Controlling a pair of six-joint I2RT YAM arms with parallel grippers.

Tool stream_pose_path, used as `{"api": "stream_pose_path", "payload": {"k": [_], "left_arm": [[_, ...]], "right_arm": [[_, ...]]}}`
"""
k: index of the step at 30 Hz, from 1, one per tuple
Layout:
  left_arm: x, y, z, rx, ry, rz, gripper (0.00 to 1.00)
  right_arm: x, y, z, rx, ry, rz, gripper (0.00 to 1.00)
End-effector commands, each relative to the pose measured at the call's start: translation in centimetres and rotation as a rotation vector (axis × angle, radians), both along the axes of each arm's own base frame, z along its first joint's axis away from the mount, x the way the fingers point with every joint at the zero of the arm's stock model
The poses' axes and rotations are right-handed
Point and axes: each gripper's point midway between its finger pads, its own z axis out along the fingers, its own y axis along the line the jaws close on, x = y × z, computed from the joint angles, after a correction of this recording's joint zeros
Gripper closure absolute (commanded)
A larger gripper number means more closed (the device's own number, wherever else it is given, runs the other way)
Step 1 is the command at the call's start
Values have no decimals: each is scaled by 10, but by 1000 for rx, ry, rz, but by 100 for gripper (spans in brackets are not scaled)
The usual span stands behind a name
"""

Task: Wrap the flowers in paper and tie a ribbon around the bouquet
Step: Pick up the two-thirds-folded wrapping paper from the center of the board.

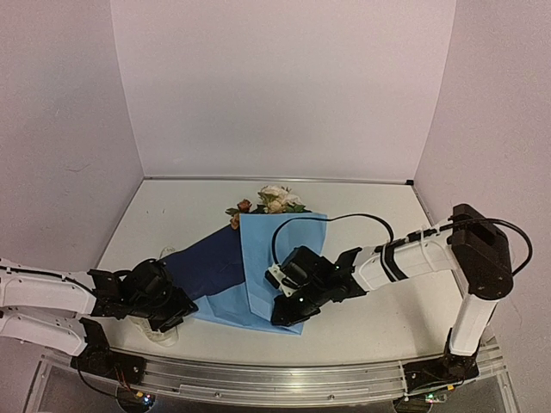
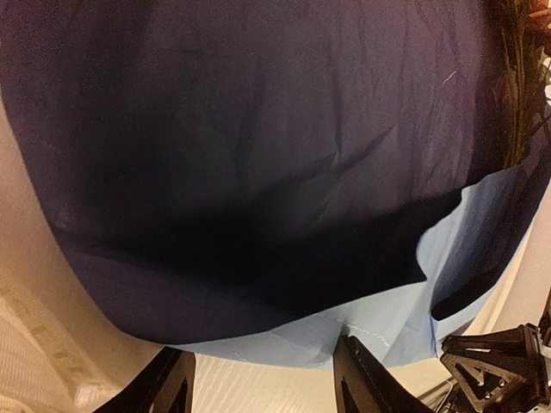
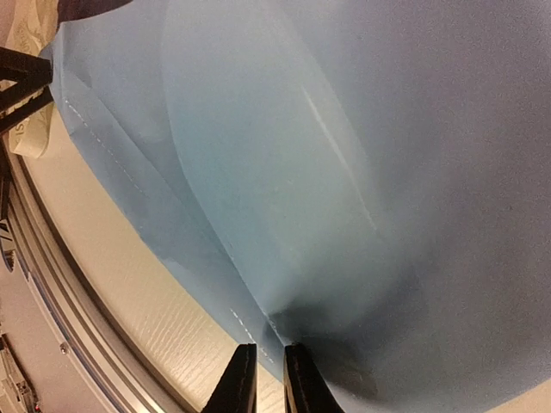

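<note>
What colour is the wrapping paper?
Light blue paper, one flap looking dark navy; clearest in the top external view.

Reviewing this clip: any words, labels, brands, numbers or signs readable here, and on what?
No readable text in any view.
Too small to read: the white tag on the right arm.
Blurred, unreadable: faint marks on the cream strip in the right wrist view.
No print on the paper.

The folded light-blue paper sheet (image 1: pixel 258 258) blocks the middle of the white table (image 1: pixel 164 215); bare surface is open far left and right.
</note>
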Motion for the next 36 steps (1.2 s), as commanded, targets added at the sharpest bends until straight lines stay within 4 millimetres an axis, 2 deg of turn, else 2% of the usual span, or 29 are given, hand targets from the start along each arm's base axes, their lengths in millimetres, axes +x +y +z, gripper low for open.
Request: {"api": "stream_pose_path", "payload": {"k": [1, 5, 9, 15, 19, 25, 32, 36], "left_arm": [[21, -7, 3, -18, -65, 31, 48], [29, -1, -2, -2, -64, 29, 63], [34, 5, -2, 18, -73, 16, 81], [39, 3, 9, 30, -131, -35, 96], [44, -2, 22, 22, -198, -85, 100], [52, -13, 47, 7, -283, -150, 100], [54, -22, 54, 9, -295, -200, 100], [55, -22, 56, 7, -299, -200, 100]], "right_arm": [[18, 7, 0, 3, -44, -51, 89], [27, 5, -6, -9, -52, -97, 89], [30, 14, -2, 12, -38, -107, 89], [41, 30, 11, 42, -32, -149, 88], [41, 38, 5, 17, 15, -177, 89], [36, 38, -8, -54, -25, -158, 88], [28, 35, -16, -167, -122, -80, 80], [24, 32, -17, -211, -172, -47, 72]]}}
